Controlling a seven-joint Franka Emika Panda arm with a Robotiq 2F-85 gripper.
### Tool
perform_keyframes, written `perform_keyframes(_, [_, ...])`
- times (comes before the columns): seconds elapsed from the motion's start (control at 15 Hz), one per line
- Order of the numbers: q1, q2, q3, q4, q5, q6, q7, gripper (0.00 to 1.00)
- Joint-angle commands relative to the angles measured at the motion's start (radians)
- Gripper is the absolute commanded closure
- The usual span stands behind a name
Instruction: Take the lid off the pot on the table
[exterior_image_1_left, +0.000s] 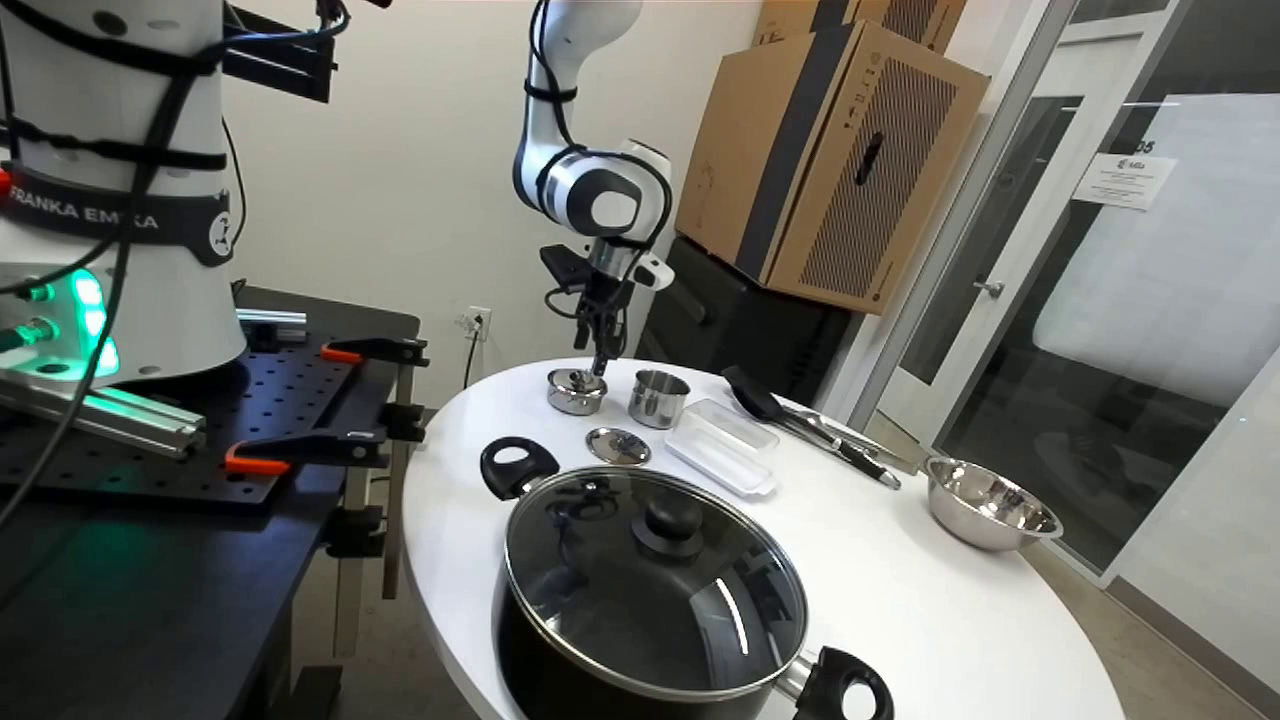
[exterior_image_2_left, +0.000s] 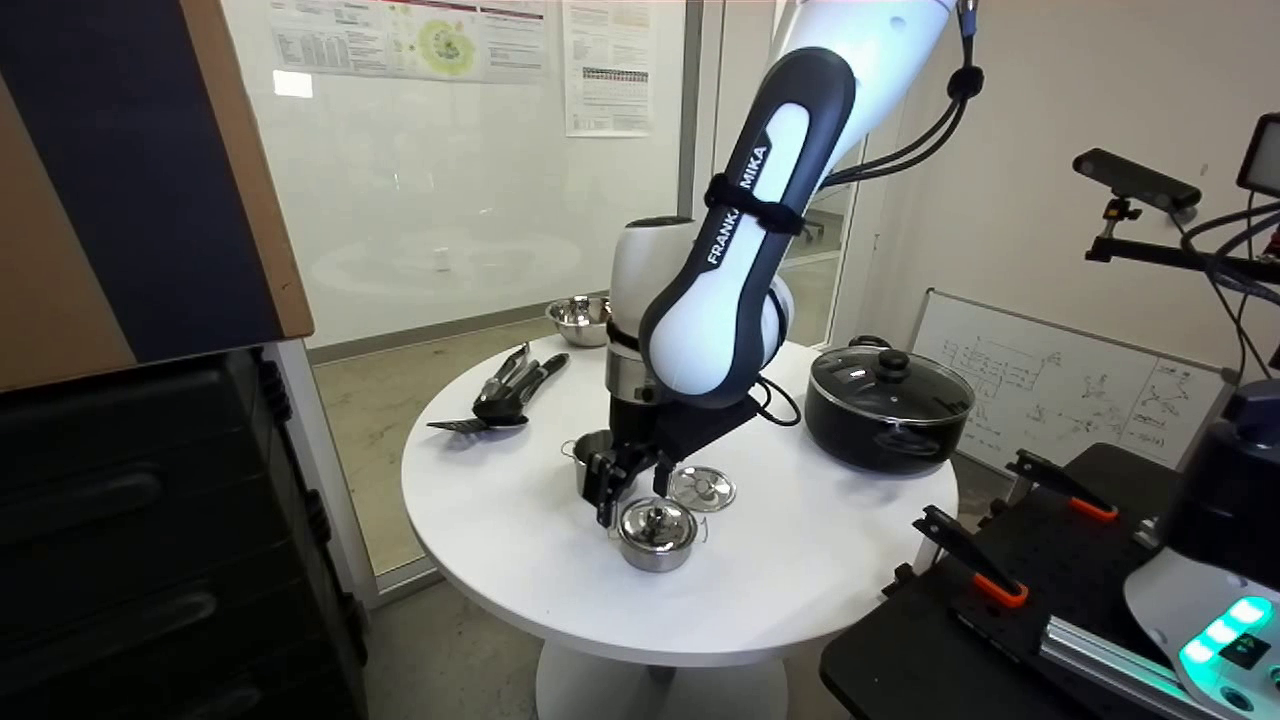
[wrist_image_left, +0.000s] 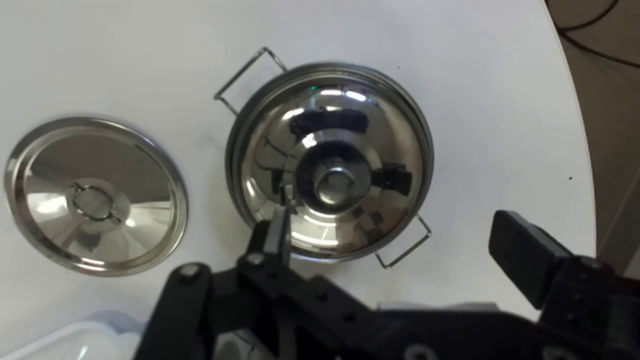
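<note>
A small steel pot with wire handles stands on the round white table. Its domed steel lid with a round knob sits on it; the lid also shows in an exterior view. My gripper is open and empty, with its fingers wide apart. In the wrist view one finger overlaps the lid's lower left edge and the other is right of the pot. In both exterior views the gripper is low, close beside the lid. Whether it touches is unclear. A big black pot wears a glass lid.
A loose steel lid lies flat beside the small pot. A lidless steel pot and a clear plastic container stand nearby. Black utensils and a steel bowl lie farther off. A black workbench adjoins the table.
</note>
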Motion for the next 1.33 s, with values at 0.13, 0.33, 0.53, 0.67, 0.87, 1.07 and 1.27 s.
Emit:
perform_keyframes(0.13, [-0.005,-0.079,0.0,-0.084,0.032,0.002,0.004,0.0])
perform_keyframes(0.33, [-0.008,-0.096,-0.006,-0.121,0.038,0.001,0.009,0.0])
perform_keyframes(0.53, [-0.023,-0.099,-0.005,-0.148,0.044,0.02,-0.001,0.0])
perform_keyframes(0.67, [-0.034,-0.098,0.002,-0.157,0.043,0.047,-0.013,0.0])
perform_keyframes(0.87, [-0.029,-0.094,-0.002,-0.156,0.037,0.086,-0.019,0.0])
perform_keyframes(1.07, [-0.021,-0.082,-0.006,-0.144,0.038,0.096,-0.018,0.0])
perform_keyframes(1.27, [-0.011,-0.067,-0.016,-0.133,0.035,0.087,-0.014,0.01])
